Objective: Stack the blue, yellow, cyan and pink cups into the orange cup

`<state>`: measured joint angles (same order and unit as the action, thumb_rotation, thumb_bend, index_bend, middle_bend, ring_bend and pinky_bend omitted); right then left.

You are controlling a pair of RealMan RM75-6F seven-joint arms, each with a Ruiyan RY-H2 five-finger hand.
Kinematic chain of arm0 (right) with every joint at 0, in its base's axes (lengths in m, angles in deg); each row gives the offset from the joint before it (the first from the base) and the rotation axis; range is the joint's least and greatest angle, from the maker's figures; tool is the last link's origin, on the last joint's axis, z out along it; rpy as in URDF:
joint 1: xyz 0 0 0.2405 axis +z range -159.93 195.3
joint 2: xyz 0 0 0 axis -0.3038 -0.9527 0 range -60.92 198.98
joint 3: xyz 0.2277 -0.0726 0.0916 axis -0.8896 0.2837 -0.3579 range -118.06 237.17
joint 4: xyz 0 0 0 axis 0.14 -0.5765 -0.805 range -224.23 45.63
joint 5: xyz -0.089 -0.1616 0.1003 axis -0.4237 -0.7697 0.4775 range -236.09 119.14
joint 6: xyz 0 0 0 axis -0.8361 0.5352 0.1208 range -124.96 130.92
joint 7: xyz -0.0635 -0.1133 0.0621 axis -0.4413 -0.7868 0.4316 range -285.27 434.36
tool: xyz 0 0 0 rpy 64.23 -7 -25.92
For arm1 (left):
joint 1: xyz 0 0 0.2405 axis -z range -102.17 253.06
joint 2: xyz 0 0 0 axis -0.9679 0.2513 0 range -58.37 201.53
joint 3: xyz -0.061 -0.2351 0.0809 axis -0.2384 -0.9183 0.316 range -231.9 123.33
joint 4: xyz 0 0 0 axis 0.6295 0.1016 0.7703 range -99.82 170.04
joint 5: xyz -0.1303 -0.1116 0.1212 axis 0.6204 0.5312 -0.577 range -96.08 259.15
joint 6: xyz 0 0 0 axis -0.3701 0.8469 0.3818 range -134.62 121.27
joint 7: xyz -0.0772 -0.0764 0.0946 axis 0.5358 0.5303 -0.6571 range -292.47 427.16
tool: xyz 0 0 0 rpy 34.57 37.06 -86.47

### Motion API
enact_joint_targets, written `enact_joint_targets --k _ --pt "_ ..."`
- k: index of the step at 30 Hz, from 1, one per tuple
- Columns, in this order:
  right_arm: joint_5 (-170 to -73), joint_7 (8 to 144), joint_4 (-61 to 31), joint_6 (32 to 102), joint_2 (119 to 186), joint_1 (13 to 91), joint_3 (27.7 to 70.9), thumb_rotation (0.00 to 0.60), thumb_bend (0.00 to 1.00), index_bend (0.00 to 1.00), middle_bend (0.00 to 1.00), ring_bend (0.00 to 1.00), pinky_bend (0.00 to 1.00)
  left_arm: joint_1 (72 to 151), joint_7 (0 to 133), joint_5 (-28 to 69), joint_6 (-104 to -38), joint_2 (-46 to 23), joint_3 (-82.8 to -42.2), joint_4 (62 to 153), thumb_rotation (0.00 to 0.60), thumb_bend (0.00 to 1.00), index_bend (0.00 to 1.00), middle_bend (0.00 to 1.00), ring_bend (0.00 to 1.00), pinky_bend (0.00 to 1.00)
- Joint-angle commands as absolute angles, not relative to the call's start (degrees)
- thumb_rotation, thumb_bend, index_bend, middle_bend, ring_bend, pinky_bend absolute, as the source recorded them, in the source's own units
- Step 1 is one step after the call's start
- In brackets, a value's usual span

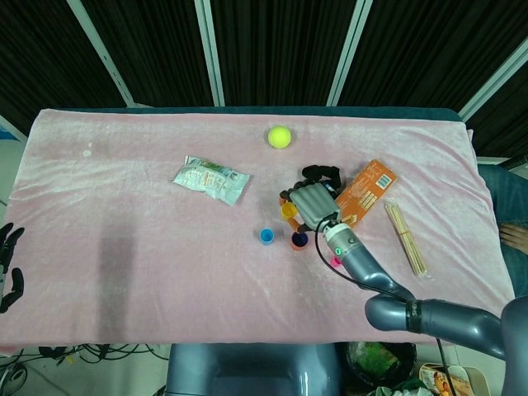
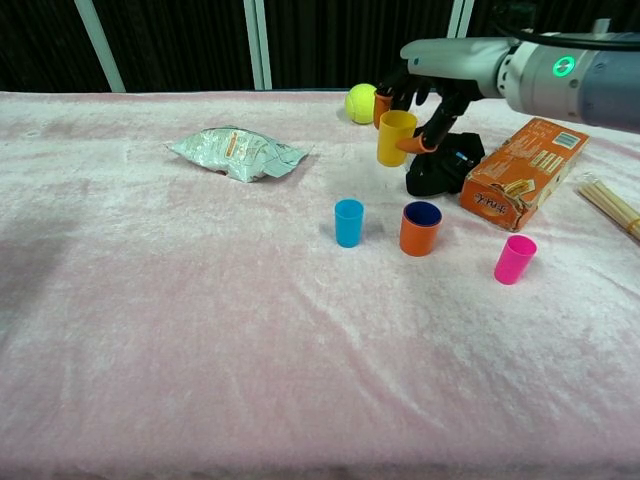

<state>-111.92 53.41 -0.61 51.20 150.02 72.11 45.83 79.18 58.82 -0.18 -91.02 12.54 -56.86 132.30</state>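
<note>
A pink cloth-covered table (image 1: 124, 247) stands before dark, apparently slatted panels (image 1: 272, 49) with pale frames.

Three cups are stood upright in a row on the counter (image 2: 150, 330): the left-hand cup (image 2: 348, 222), the middle cup (image 2: 420, 228) just to its right, and the right-hand cup (image 2: 514, 259) further right and nearer the front edge. A fourth, raised cup (image 2: 395, 138) is held above the counter by the right robot hand (image 2: 425, 95), behind the middle cup. A dark bundle (image 2: 443, 170) is set behind the middle cup, with a box (image 2: 522, 172) touching it on the right. Sticks (image 2: 610, 205) are laid right of the box. A ball (image 2: 360, 103) is placed near the back, and a packet (image 2: 238, 153) is laid well to the left of the cups
</note>
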Motion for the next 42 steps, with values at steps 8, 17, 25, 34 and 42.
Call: enact_joint_targets --k 8,17,25,34,42 --pt "-113.9 49.0 10.1 56.9 144.2 67.9 50.0 0.600 0.36 0.49 0.47 0.26 0.21 79.2 58.4 -0.4 -91.1 12.4 -56.8 132.2 0.600 0.71 0.05 0.01 0.00 0.02" --pt "-115.5 48.4 8.2 56.9 146.6 67.2 52.3 0.600 0.35 0.49 0.46 0.26 0.21 79.2 58.0 -0.3 -91.0 12.3 -56.7 132.2 0.600 0.71 0.05 0.01 0.00 0.02" --pt "-115.8 49.4 5.6 56.3 149.0 67.3 52.1 0.600 0.35 0.49 0.46 0.26 0.21 79.2 57.8 -0.1 -90.9 12.3 -56.7 132.0 0.600 0.71 0.05 0.01 0.00 0.02" --pt "-115.5 50.1 2.4 55.0 150.9 67.7 51.9 0.600 0.35 0.49 0.46 0.26 0.21 79.2 57.4 0.0 -91.0 12.3 -56.8 131.8 0.600 0.71 0.05 0.01 0.00 0.02" --pt "-115.4 50.7 1.4 54.0 151.3 67.4 52.4 0.600 0.35 0.49 0.44 0.25 0.21 79.2 57.4 0.2 -91.1 12.4 -56.8 131.9 0.600 0.71 0.05 0.01 0.00 0.02"
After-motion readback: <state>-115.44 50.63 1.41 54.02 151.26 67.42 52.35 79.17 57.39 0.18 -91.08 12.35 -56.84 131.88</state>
